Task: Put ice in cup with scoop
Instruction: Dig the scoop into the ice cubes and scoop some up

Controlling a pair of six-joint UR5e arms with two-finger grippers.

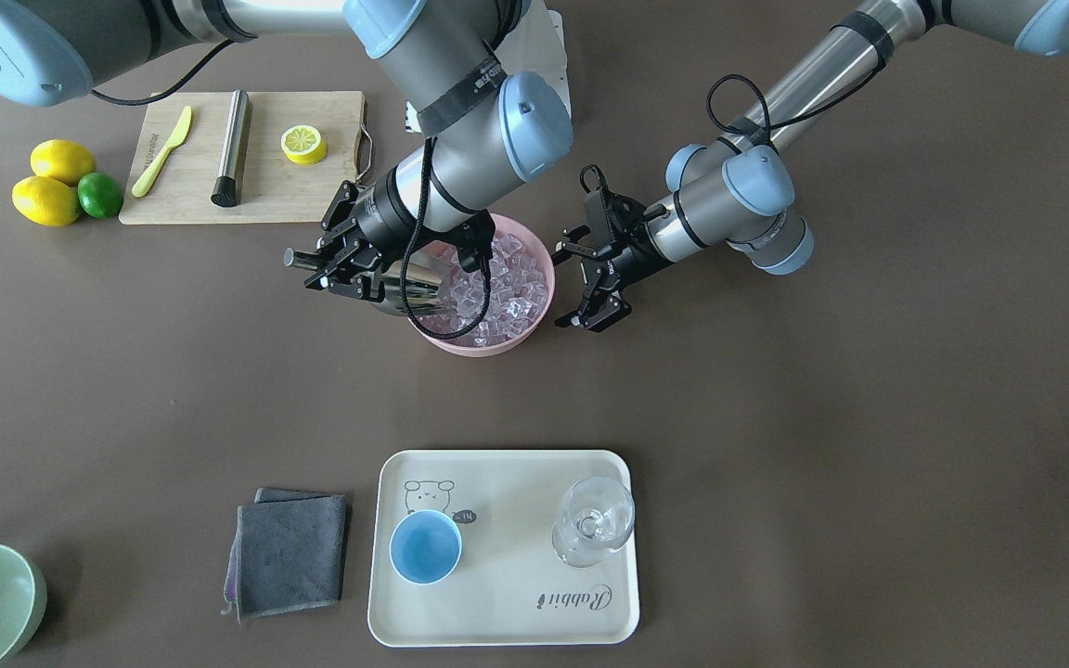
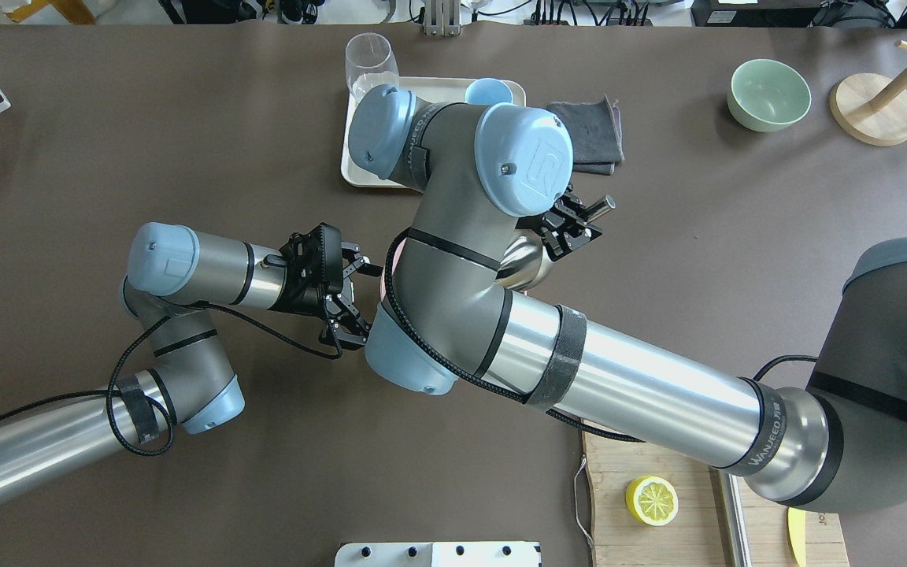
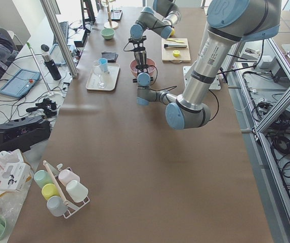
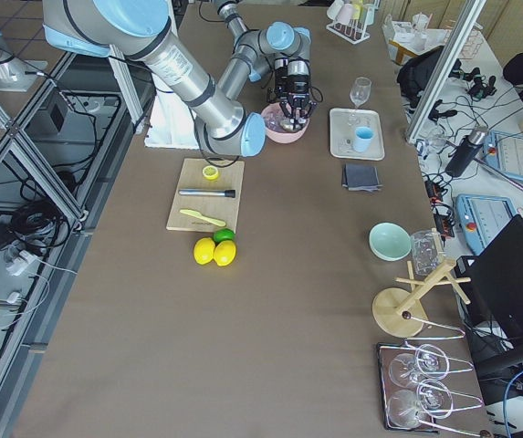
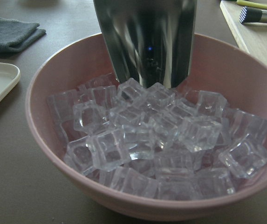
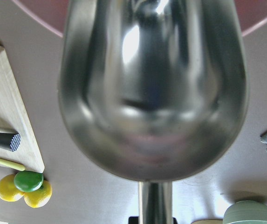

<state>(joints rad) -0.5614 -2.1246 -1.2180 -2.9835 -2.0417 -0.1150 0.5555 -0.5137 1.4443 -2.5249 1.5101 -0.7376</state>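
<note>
Brown table (image 1: 776, 417) | board (image 1: 312, 190), lemons (image 1: 45, 201) near bowl (image 1: 497, 348) | right arm (image 1: 460, 139), scoop (image 1: 418, 283) over ice (image 1: 516, 278)

scoop (image 6: 152, 93): mirror-bright polished steel
ice (image 5: 161, 135): clear, glassy
bowl (image 5: 44, 88): smooth matt pink
board (image 1: 275, 190): pale wood
cloth (image 1: 291, 552): soft grey fabric

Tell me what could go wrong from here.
The scoop dips into ice piled in the pink bowl. Pushing in may spill cubes or shove the bowl, since the left hand is open beside it, not gripping. The cup is small, with a stemmed glass beside it on the tray, so poured cubes may miss.
</note>
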